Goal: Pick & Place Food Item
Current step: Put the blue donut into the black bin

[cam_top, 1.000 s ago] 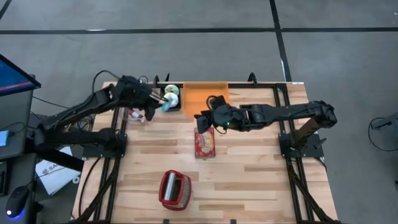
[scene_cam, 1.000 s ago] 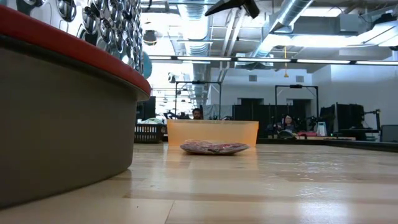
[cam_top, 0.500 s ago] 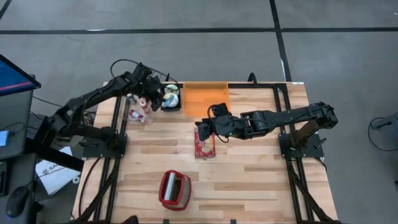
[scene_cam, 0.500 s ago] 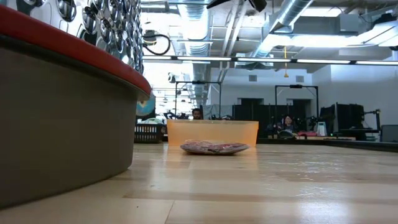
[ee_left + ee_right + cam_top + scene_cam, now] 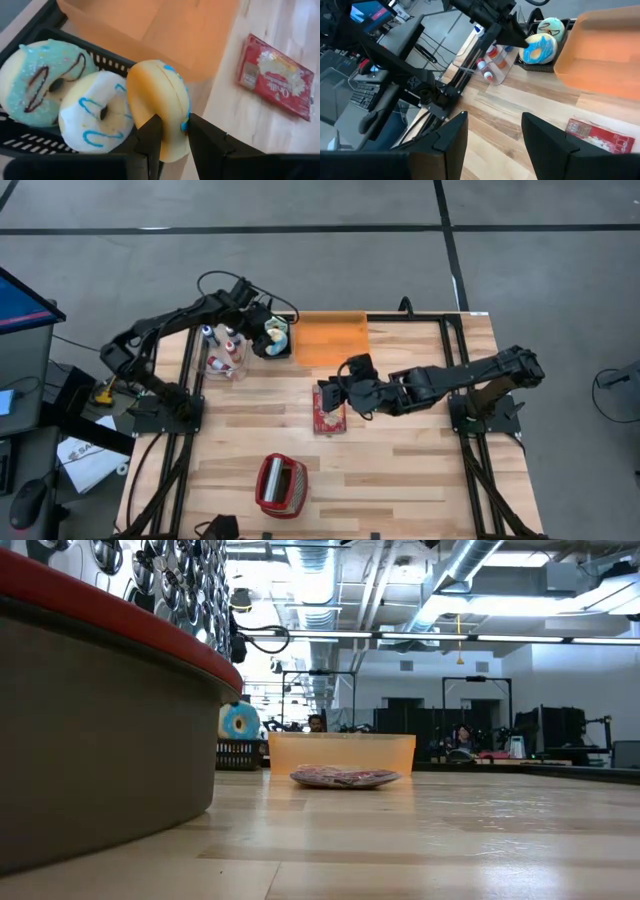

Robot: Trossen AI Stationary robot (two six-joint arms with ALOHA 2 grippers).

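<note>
My left gripper [image 5: 262, 332] is at the far left, shut on a donut with blue icing [image 5: 159, 102], just over a black basket [image 5: 50, 145]. In the basket lie a teal donut [image 5: 37, 80] and a white donut with blue stripes [image 5: 95, 117]. Next to the basket stands an orange tray [image 5: 330, 340]. A red food packet [image 5: 328, 410] lies flat on the table. My right gripper [image 5: 322, 392] hovers open over the packet's far end, touching nothing. The low view shows the held donut [image 5: 240, 722] a little above table height. My left gripper pinches the blue-iced donut across its thickness, one finger [image 5: 150, 137] on the tan underside [image 5: 155, 112] and the other finger [image 5: 202, 137] on the iced side. The fingers slant down from the table's left. The donut stands on edge, above the basket's rim beside the orange tray.
A clear holder with small bottles [image 5: 222, 352] stands left of the basket. A red and metal kitchen tool [image 5: 280, 483] lies near the front edge and fills the low view's left side [image 5: 100, 720]. Bare wood lies right of the packet.
My left gripper has carried the donut toward the far edge and down over the basket, so that the donut has come into the low view. My right gripper has drifted a little toward the near edge, over the red packet, and has stayed open.
</note>
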